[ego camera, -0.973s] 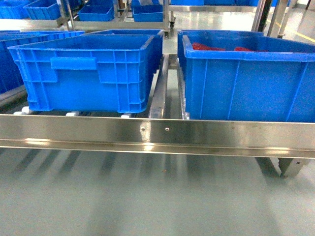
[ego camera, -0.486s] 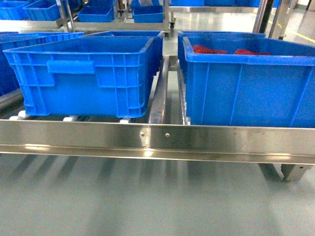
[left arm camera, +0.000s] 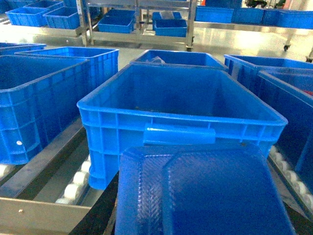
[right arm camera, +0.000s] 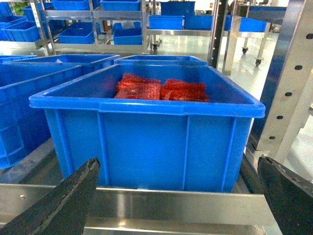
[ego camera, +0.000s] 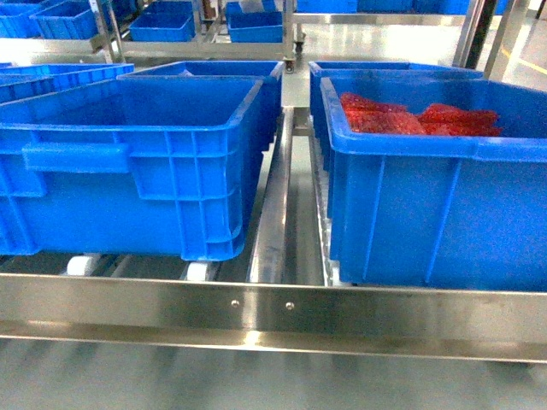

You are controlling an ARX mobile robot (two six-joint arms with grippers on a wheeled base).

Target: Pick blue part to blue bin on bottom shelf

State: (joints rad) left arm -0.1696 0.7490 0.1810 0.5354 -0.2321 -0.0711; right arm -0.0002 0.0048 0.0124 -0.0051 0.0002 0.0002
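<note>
A flat blue part [left arm camera: 205,196] with a ribbed surface fills the bottom of the left wrist view, held up close to the camera. It covers my left gripper's jaws, which grip it from below. Just beyond it an empty blue bin [left arm camera: 181,105] sits on the bottom shelf [ego camera: 256,312]; the same bin [ego camera: 128,162] is at left in the head view. My right gripper [right arm camera: 178,196] stands open, its black fingers [right arm camera: 63,200] spread wide before the shelf's front rail. Neither gripper shows in the head view.
A second blue bin [ego camera: 427,196] holding red parts [ego camera: 410,115] sits right of the centre divider rail [ego camera: 269,213]. White rollers [ego camera: 81,265] lie under the bins. A perforated steel upright [right arm camera: 288,83] stands at right. More blue bins and racks [left arm camera: 137,22] stand behind.
The head view has closed in on the shelf and risen: both bins loom larger, the front rail sits lower in frame, and the red parts in the right bin show more fully.
</note>
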